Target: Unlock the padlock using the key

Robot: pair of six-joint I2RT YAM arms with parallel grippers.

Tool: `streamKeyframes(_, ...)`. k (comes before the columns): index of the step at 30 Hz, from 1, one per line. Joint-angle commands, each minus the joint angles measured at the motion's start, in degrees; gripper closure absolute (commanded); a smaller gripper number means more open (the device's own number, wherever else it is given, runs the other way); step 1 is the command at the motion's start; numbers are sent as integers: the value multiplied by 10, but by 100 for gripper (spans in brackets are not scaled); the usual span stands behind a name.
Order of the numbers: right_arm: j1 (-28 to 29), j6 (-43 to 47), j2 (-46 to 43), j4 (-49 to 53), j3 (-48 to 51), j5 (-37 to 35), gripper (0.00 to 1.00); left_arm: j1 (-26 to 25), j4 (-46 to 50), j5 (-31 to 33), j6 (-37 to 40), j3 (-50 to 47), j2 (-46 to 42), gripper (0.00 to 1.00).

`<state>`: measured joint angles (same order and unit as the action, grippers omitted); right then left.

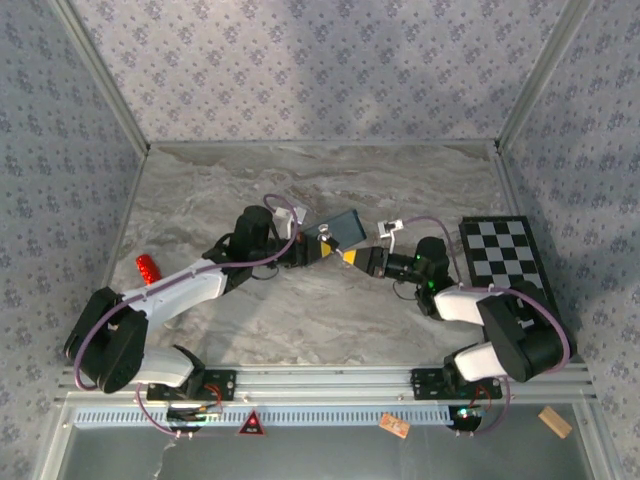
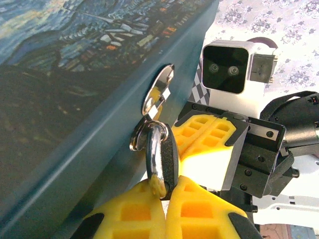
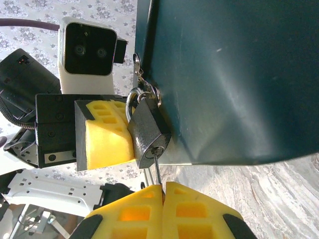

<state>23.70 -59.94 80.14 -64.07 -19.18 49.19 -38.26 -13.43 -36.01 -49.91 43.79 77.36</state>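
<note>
red cylinder (image 1: 148, 268): lay on the bench (image 1: 420, 180) at far left, just beside the left arm's forearm, well apart from the tin and padlock.
left pincer (image 2: 164, 188): reached toward bench centre from the left; yellow fingers together, empty, just beside the padlock, on the side opposite the right pincer.
padlock (image 3: 148, 130): small dark body; hung off the tin's side wall, between the two pincers; tilted in the right wrist view, keyhole end turned toward the right pincer.
shackle (image 3: 130, 102): silvery, looped through the hasp; could not tell whether seated in the body or popped.
hasp (image 2: 160, 87): shiny metal tab on the tin's dark blue side wall, directly above the padlock in the left wrist view.
key (image 3: 157, 169): thin grey shaft, tip pushed into the keyhole at the padlock's end, other end pinched in the right pincer; only a short stretch of shaft visible between them.
tin (image 1: 345, 228): blue rectangular box, painted night-sky print on top in the left wrist view; sat mid-bench just behind the meeting pincers.
right pincer (image 3: 163, 188): pointed left from the right arm; yellow fingers together, clamped on the key, tips near the padlock but apart from it.
checkerboard (image 1: 505, 252): black-and-white, flat on the bench at right, next to the right arm, well apart from the tin.
</note>
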Motion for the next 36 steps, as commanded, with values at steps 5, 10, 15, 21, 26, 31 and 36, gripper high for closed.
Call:
streamKeyframes(5, 44, 48, -40, 13, -68, -34, 100, -40, -3, -110, 29, 24, -5, 100)
streamKeyframes(10, 34, 68, -64, 48, -59, -47, 100, -44, -3, -112, 31, 27, 0, 100)
streamKeyframes(15, -13, 47, -60, 23, -42, -39, 100, -46, -1, -115, 33, 27, -1, 100)
streamKeyframes(21, -15, 57, -76, 47, -40, -49, 100, -48, 6, -116, 37, 28, 0, 100)
streamKeyframes(26, -21, 54, -83, 71, -42, -49, 100, -49, 12, -118, 44, 31, 5, 100)
streamKeyframes(31, -32, 38, -73, 63, -35, -44, 100, -50, 25, -108, 54, 33, 6, 100)
streamKeyframes(36, -7, 110, -84, 157, -40, -73, 100, -49, 69, -74, 86, 41, 8, 100)
